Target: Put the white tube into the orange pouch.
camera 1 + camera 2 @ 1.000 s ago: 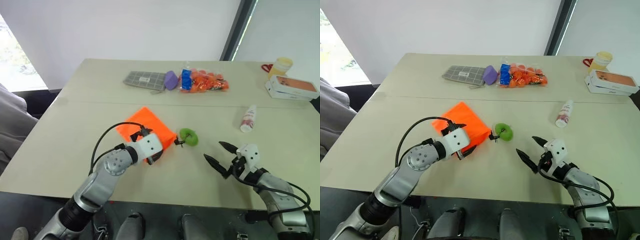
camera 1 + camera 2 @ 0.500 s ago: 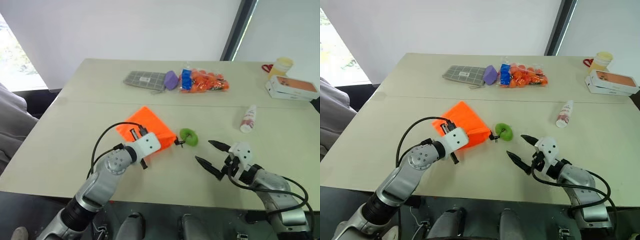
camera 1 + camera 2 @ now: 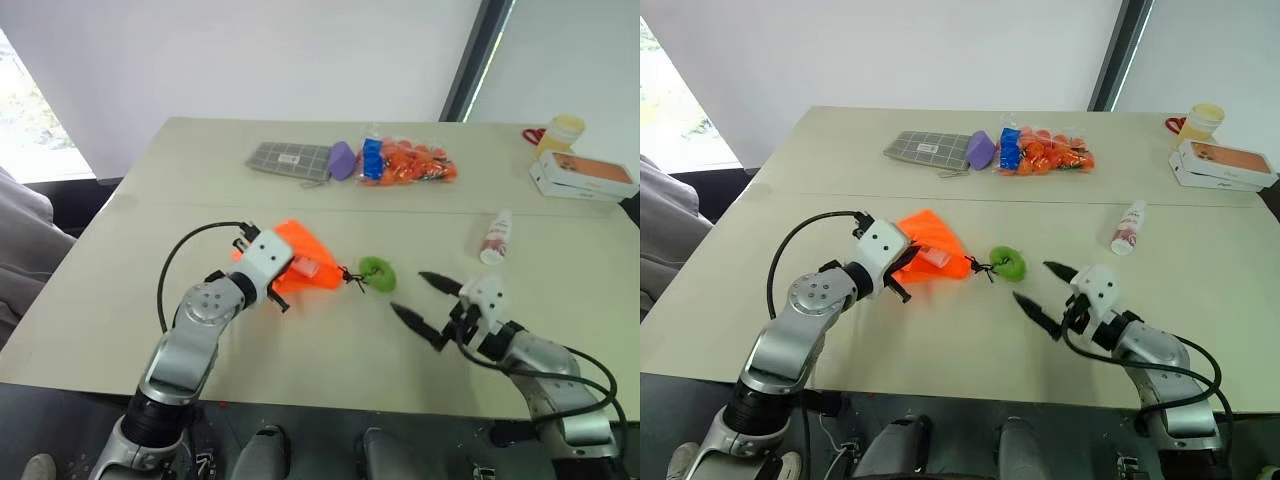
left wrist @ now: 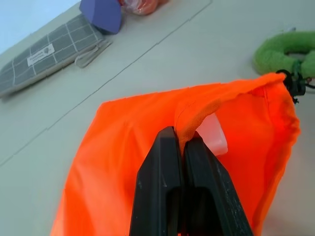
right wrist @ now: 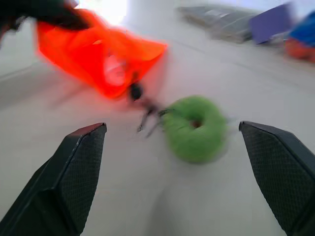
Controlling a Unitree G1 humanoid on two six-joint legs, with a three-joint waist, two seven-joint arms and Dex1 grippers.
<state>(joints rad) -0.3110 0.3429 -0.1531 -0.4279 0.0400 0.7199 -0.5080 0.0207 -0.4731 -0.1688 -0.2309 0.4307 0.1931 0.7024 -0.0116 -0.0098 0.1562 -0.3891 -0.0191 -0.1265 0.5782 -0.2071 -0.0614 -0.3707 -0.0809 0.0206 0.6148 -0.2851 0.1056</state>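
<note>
The left gripper [image 4: 179,147] has its two black fingers pressed together on a fold of the orange pouch [image 3: 300,262] at its rim, lifting that edge off the table [image 3: 150,230], probably so the mouth gapes toward the other arm. The pouch sits around the middle of the table's depth, left of centre, its black cord trailing to the lime-green ring [image 3: 377,271] lying just beside it. The right gripper [image 3: 430,305] hovers over the table top with fingers spread wide and holding nothing. The white tube [image 3: 496,237] lies well apart, toward the right edge, still to be fetched.
</note>
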